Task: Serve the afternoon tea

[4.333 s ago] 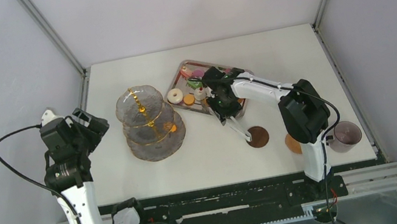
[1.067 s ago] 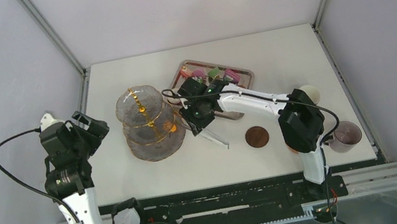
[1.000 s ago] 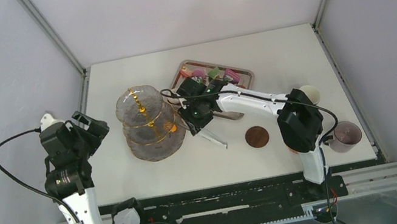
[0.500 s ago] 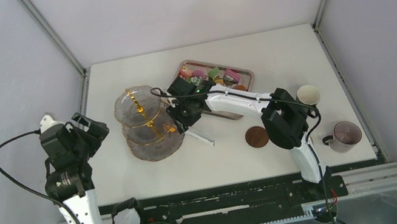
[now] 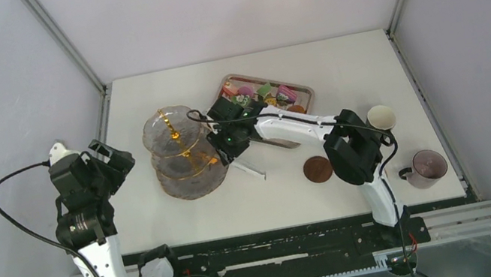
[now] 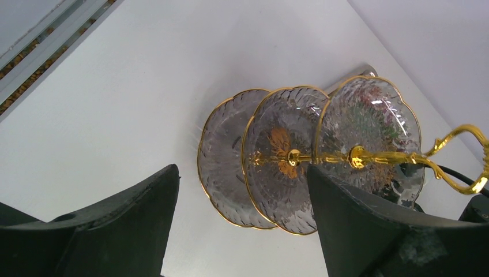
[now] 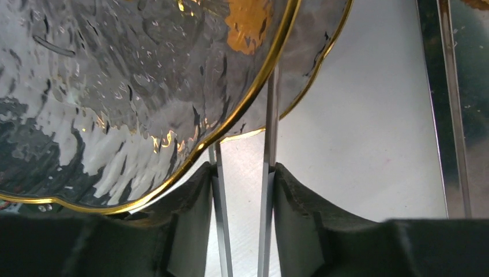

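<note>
Steel tongs [image 7: 266, 219] sit pinched between the jaws of the right gripper [image 7: 242, 196]. Their blades run under a gold rim of the stand [image 7: 115, 86], tips hidden. Lifting from here could hook that rim and tip the stand. The left gripper [image 6: 241, 190] hangs spread, well apart. Beyond, cakes [image 5: 272, 92] lie in the tray [image 5: 304, 91].

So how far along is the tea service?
Done: one orange cookie sits on the glass stand. In hand: the right gripper clamps the tongs, tips under the stand's rim, load hidden. To do: cakes lie in the tray; the white cup and mug stand off the coaster. The left gripper hangs open.
</note>
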Tool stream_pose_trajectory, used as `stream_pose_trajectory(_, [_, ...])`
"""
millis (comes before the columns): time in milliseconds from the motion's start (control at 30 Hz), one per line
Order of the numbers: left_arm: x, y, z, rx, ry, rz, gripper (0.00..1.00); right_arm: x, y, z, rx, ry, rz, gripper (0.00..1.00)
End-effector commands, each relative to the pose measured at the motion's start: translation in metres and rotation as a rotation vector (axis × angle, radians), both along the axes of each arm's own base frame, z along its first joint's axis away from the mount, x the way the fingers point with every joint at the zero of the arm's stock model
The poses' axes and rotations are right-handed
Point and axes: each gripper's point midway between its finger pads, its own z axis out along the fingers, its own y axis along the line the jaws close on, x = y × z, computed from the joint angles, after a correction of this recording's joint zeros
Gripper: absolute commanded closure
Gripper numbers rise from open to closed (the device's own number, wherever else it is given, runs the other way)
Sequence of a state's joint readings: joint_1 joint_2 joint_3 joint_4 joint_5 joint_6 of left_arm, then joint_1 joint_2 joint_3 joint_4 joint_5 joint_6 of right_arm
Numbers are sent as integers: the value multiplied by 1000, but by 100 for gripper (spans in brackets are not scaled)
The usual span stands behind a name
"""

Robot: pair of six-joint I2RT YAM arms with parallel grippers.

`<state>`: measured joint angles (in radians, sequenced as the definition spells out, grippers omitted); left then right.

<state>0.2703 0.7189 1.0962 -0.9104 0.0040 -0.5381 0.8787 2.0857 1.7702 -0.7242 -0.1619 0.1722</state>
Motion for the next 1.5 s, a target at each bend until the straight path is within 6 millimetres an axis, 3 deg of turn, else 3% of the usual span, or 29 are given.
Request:
stream_pose_trajectory(0, [-1,0,13,32,-34,-15,14,5,-2,43,93,-95,-37,59])
stream_pose_trajectory(233, [-2,-1,9,24,-33,-13,14,6,-37,65,98,-160,-105,76])
stream_pose_trajectory(367, [0,-2,8,19,-35,-21,14,16,-73,73,77,-185,-181,99])
stream_pose_trajectory(400, [1,-2,8,19,-35,-24,14,19,-85,75,72,-184,-208,100])
stream_pose_trajectory(533, [0,-2,7,24,-36,-24,14,34,-131,67,28,-170,-313,99])
stream_pose_trajectory(700, [3,4,3,55,-22,-18,14,42,-172,46,-62,-97,-337,81])
stream_pose_trajectory(800, [4,8,1,64,-4,-2,13,40,-170,41,-95,-77,-311,73])
stream_pose_trajectory(900, [4,8,0,57,-5,2,13,37,-153,39,-76,-78,-275,69])
stream_pose_trajectory(1200, [5,9,1,59,-1,3,13,41,-113,25,-45,-5,-208,70])
stream_pose_trajectory(1467, [4,9,2,61,-14,10,14,51,-115,12,-63,19,-233,68])
